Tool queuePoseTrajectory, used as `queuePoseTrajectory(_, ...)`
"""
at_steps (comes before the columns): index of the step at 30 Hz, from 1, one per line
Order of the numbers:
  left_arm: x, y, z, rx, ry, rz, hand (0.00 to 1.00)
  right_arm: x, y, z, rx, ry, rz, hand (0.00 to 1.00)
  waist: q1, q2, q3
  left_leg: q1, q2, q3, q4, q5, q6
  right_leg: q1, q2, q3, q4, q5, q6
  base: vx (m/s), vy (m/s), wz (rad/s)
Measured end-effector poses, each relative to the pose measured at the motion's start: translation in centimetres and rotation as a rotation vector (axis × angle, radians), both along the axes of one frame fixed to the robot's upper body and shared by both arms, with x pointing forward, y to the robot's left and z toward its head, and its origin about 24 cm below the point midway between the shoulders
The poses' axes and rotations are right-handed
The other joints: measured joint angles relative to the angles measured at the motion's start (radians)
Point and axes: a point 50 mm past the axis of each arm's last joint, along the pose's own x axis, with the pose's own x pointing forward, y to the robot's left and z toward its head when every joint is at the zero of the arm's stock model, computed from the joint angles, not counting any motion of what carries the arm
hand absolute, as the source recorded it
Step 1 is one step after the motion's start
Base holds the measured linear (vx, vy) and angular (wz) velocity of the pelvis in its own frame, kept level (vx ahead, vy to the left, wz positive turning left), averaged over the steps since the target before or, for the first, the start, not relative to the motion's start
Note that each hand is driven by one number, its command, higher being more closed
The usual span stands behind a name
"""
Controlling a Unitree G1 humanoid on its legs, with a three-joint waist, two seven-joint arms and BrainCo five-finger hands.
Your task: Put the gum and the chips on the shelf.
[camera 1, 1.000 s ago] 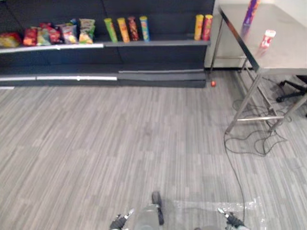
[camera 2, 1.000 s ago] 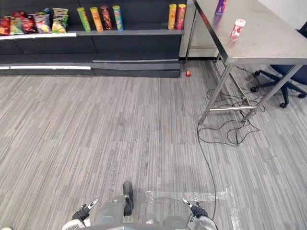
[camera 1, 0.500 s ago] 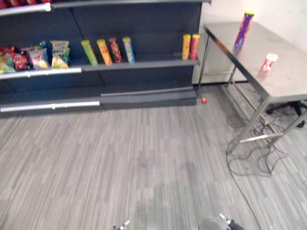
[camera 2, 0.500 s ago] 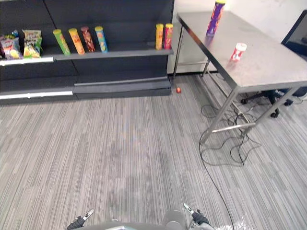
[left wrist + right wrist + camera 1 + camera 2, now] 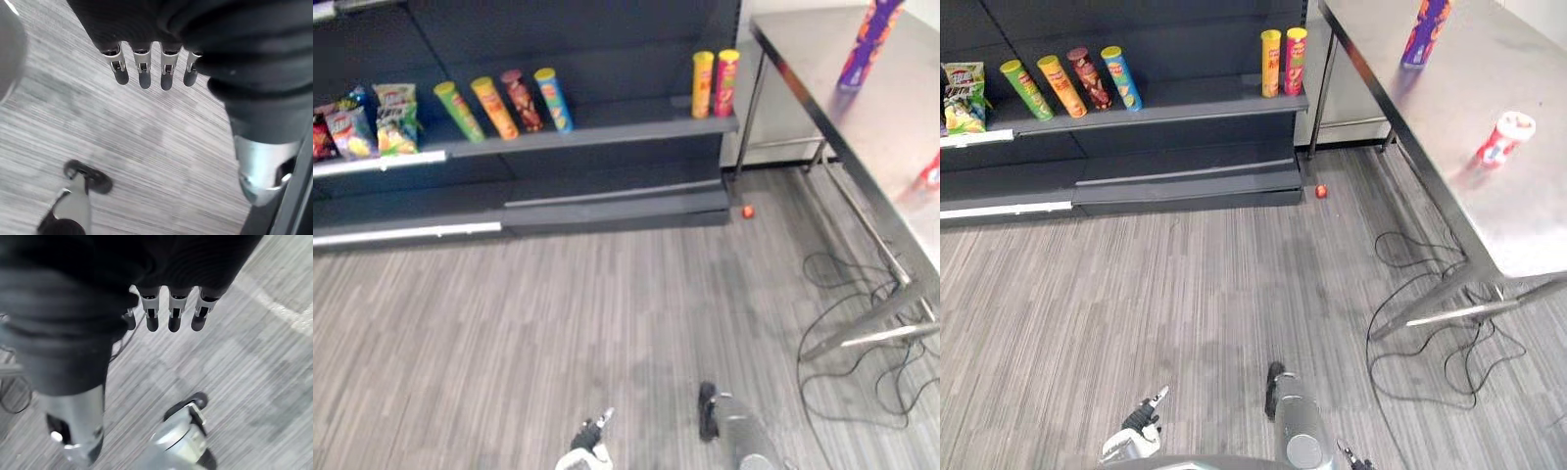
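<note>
Nearer the shelf and the table than half a second ago, going by the shift of the whole view: a move of the head camera, no move of the goods.

Left hand (image 5: 588, 450): low at the near edge of the left eye view, above bare floor (image 5: 509, 333). In its wrist view, fingers (image 5: 145, 76) straight and slack, with nothing between them. Right hand (image 5: 175, 316): much the same, hanging loose over the floor with fingers straight, gripping nothing.

Further out, on the robot's right: steel table (image 5: 1528, 215), with both task things on it.
- gum (image 5: 1500, 139), a small red and white tub, toward the table's near end
- chips (image 5: 1425, 31), a tall purple can, upright toward the far end and well apart from the gum

Ahead and to the left: dark shelf (image 5: 1195, 100), already stocked.
- tilted cans (image 5: 1062, 86), four in a row
- upright pair of cans (image 5: 1283, 62), one yellow and one red, together at the right end
- snack bags (image 5: 393, 117), further left
- bare board between the tilted row and the upright pair

Small red ball (image 5: 1321, 191) on the floor at the shelf's foot.

Judging from this, nothing of the task done yet. Left to do: reach the table, pick up gum and chips, carry both across and set them on the shelf. Looks like the approach stage, with both hands free for the first pick and room on the board for both things.
</note>
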Motion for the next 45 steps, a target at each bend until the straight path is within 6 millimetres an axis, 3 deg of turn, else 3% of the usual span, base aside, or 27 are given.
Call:
queuePoseTrajectory(1,-0.1,0.1,0.0,-0.002,0.001,0.015,0.0,0.5,0.0,0.1,-0.006,-0.015,0.012,0.0,0.003,0.003,0.001,-0.053,0.013,-0.01,0.106,0.036,-0.025,0.028,0.017,0.006,-0.009,-0.012,-0.005,0.77,-0.264,-0.46)
queuePoseTrajectory(2,-0.2,0.7,0.0,0.003,-0.004,0.056,0.0,1.7,0.0,0.3,-0.007,-0.043,0.022,0.0,0.01,0.004,0.004,-0.134,0.044,0.012,0.286,0.033,-0.018,0.098,0.059,0.039,-0.04,-0.035,-0.026,0.62,-0.181,-0.82)
queuePoseTrajectory(4,-0.9,1.9,0.1,0.034,0.001,0.075,0.0,3.0,-0.1,0.5,-0.018,-0.081,0.033,0.0,0.052,-0.021,0.017,-0.214,0.076,0.105,0.442,-0.065,0.047,0.26,0.105,0.13,-0.127,-0.054,-0.055,0.52,-0.096,-1.3)
queuePoseTrajectory(6,-1.7,2.7,0.0,0.056,0.019,0.07,0.0,3.8,0.2,0.6,-0.012,-0.099,0.038,0.0,0.058,-0.039,0.012,-0.3,0.076,0.171,0.414,-0.15,0.097,0.369,0.103,0.209,-0.211,-0.064,-0.054,0.56,-0.002,-1.23)
queuePoseTrajectory(9,-2.0,3.0,0.0,0.057,0.009,0.111,0.0,4.9,0.4,0.7,0.002,-0.107,0.035,0.0,0.085,-0.04,0.011,-0.405,0.063,0.215,0.186,-0.232,0.106,0.435,0.091,0.346,-0.247,-0.079,-0.036,0.56,0.124,-1.43)
queuePoseTrajectory(10,-2.1,3.1,0.0,0.064,0.01,0.117,0.0,4.9,0.7,0.5,0.012,-0.095,0.036,0.0,0.093,-0.044,0.011,-0.439,0.02,0.166,-0.035,-0.244,0.103,0.469,0.067,0.441,-0.241,-0.117,-0.015,0.53,0.206,-1.63)
queuePoseTrajectory(11,-2.0,3.1,0.1,0.07,0.01,0.102,0.0,4.8,0.8,0.4,0.016,-0.089,0.043,0.0,0.095,-0.046,0.01,-0.44,-0.004,0.137,-0.124,-0.242,0.095,0.478,0.054,0.472,-0.238,-0.134,-0.008,0.54,0.269,-1.82)
queuePoseTrajectory(13,-1.9,2.8,0.1,0.083,0.01,0.042,0.0,3.9,0.2,0.3,-0.008,-0.042,0.122,0.0,0.095,-0.036,-0.002,-0.441,-0.059,-0.026,-0.474,-0.203,0.027,0.509,0.017,0.582,-0.231,-0.205,0.005,0.57,0.37,-1.36)
queuePoseTrajectory(15,-2.2,2.3,0.0,0.082,0.015,0.007,0.0,2.6,-0.6,0.2,-0.032,0.002,0.161,0.0,0.095,-0.001,-0.032,-0.475,-0.046,-0.112,-0.581,-0.201,-0.003,0.537,0.012,0.613,-0.239,-0.23,0.013,0.68,0.503,-1.01)
queuePoseTrajectory(16,-2.5,1.9,-0.2,0.069,0.026,0.004,0.0,0.8,-0.9,0.0,-0.032,0.052,0.144,0.0,0.103,0.019,-0.06,-0.483,-0.033,-0.121,-0.561,-0.103,-0.025,0.556,0.004,0.617,-0.227,-0.238,0.016,0.72,0.542,-0.92)
queuePoseTrajectory(17,-2.6,2.2,-0.2,0.079,0.03,-0.008,0.0,0.2,-0.7,-0.2,-0.021,0.072,0.133,0.0,0.107,0.006,-0.079,-0.481,-0.044,-0.102,-0.538,-0.068,-0.014,0.555,-0.012,0.624,-0.218,-0.239,0.019,0.69,0.505,-0.86)
queuePoseTrajectory(19,-3.2,4.2,-0.1,0.131,0.056,-0.033,0.0,-0.7,1.0,-0.7,0.032,0.095,0.127,0.0,0.103,-0.08,-0.133,-0.476,-0.093,-0.016,-0.441,-0.131,0.064,0.509,-0.074,0.66,-0.14,-0.165,0.042,0.8,0.539,-0.83)
queuePoseTrajectory(20,-3.5,4.6,-0.1,0.138,0.07,-0.033,0.0,-1.2,1.2,-0.8,0.047,0.102,0.092,0.0,0.108,-0.092,-0.142,-0.475,-0.092,0.028,-0.377,-0.16,0.089,0.501,-0.087,0.703,-0.117,-0.1,0.047,0.71,0.443,-0.82)
queuePoseTrajectory(22,-3.7,5.1,0.0,0.148,0.078,-0.022,0.0,-1.0,1.1,-0.7,0.049,0.087,0.055,0.0,0.112,-0.099,-0.138,-0.506,-0.095,0.075,-0.259,-0.179,0.095,0.499,-0.104,0.736,-0.089,-0.016,0.062,0.34,0.257,-0.89)
queuePoseTrajectory(23,-4.7,4.9,-0.3,0.143,0.104,-0.024,0.0,-1.3,0.5,-0.7,0.037,0.09,0.031,0.0,0.114,-0.092,-0.154,-0.468,-0.124,0.079,-0.342,-0.192,0.1,0.446,-0.1,0.758,0.02,0.035,0.125,0.18,0.336,-1.29)
queuePoseTrajectory(24,-5.8,4.4,-0.5,0.131,0.139,-0.038,0.0,-1.2,-0.2,-0.5,0.018,0.084,0.036,0.0,0.106,-0.073,-0.15,-0.383,-0.129,0.113,-0.446,-0.233,0.144,0.39,-0.083,0.768,0.175,0.079,0.199,0.14,0.304,-1.12)
queuePoseTrajectory(25,-6.0,5.1,-0.5,0.148,0.153,-0.049,0.0,-1.2,0.1,-0.6,0.025,0.084,0.042,0.0,0.092,-0.09,-0.145,-0.358,-0.153,0.14,-0.456,-0.233,0.153,0.356,-0.093,0.776,0.255,0.109,0.242,0.15,0.237,-0.84)
queuePoseTrajectory(26,-5.4,5.4,-0.4,0.167,0.154,-0.099,0.0,-1.0,0.3,-0.6,0.031,0.08,0.059,0.0,0.077,-0.089,-0.137,-0.315,-0.162,0.172,-0.475,-0.247,0.173,0.291,-0.097,0.74,0.352,0.194,0.288,0.19,0.149,-0.57)
queuePoseTrajectory(27,-4.5,5.5,-0.2,0.176,0.141,-0.129,0.0,-0.8,0.5,-0.6,0.034,0.073,0.066,0.0,0.074,-0.071,-0.115,-0.271,-0.15,0.187,-0.497,-0.249,0.177,0.253,-0.095,0.684,0.396,0.188,0.281,0.19,0.165,-0.85)
queuePoseTrajectory(28,-3.7,5.3,-0.1,0.181,0.124,-0.153,0.0,-0.8,0.2,-0.5,0.023,0.065,0.06,0.0,0.07,-0.045,-0.086,-0.195,-0.134,0.215,-0.546,-0.249,0.177,0.198,-0.116,0.537,0.459,0.129,0.22,0.1,0.104,-0.72)
queuePoseTrajectory(30,-2.9,5.1,0.0,0.185,0.104,-0.17,0.0,-1.1,0.1,-0.4,0.016,0.074,0.079,0.0,0.067,-0.027,-0.064,-0.084,-0.114,0.262,-0.621,-0.249,0.177,0.158,-0.176,0.302,0.466,0.014,0.143,0.14,0.084,-0.78)
queuePoseTrajectory(31,-2.5,5.2,0.2,0.19,0.086,-0.17,0.0,-1.1,0.2,-0.5,0.016,0.076,0.08,0.0,0.053,-0.026,-0.062,-0.047,-0.107,0.294,-0.646,-0.249,0.176,0.148,-0.191,0.167,0.393,-0.034,0.15,0.18,0.049,-0.71)
queuePoseTrajectory(33,-1.8,5.3,0.4,0.199,0.06,-0.174,0.0,-0.9,0.7,-0.5,0.027,0.073,0.092,0.0,0.054,-0.059,-0.07,-0.023,-0.108,0.325,-0.65,-0.251,0.161,0.172,-0.193,-0.017,0.175,-0.033,0.138,0.19,-0.066,-0.74)
queuePoseTrajectory(36,-1.0,3.0,0.2,0.14,0.032,-0.184,0.0,0.0,0.0,-0.3,-0.005,0.052,0.106,0.0,0.054,-0.033,-0.073,-0.031,-0.067,0.359,-0.658,-0.239,0.129,0.269,-0.149,-0.238,-0.075,-0.025,0.118,0.17,-0.084,-0.81)
queuePoseTrajectory(40,-1.6,1.7,-0.2,0.107,0.053,-0.202,0.0,-0.5,0.2,-0.4,-0.008,0.076,0.125,0.0,0.055,-0.038,-0.072,-0.003,-0.065,0.399,-0.627,-0.23,0.114,0.389,-0.088,-0.166,-0.347,0.009,0.118,0.15,-0.125,-0.64)
queuePoseTrajectory(43,-2.5,1.7,-0.5,0.098,0.078,-0.19,0.0,-0.6,0.2,-0.4,-0.009,0.073,0.115,0.0,0.056,-0.053,-0.069,-0.005,-0.064,0.405,-0.552,-0.229,0.102,0.441,-0.09,-0.121,-0.424,0.046,0.12,0.13,-0.008,-0.52)
queuePoseTrajectory(45,-2.9,1.0,-0.7,0.082,0.095,-0.211,0.0,-0.5,-0.6,-0.2,-0.028,0.07,0.107,0.0,0.054,-0.024,-0.082,0.047,-0.086,0.401,-0.672,-0.209,0.084,0.447,-0.078,-0.089,-0.427,0.049,0.125,0.12,0.053,-0.35)
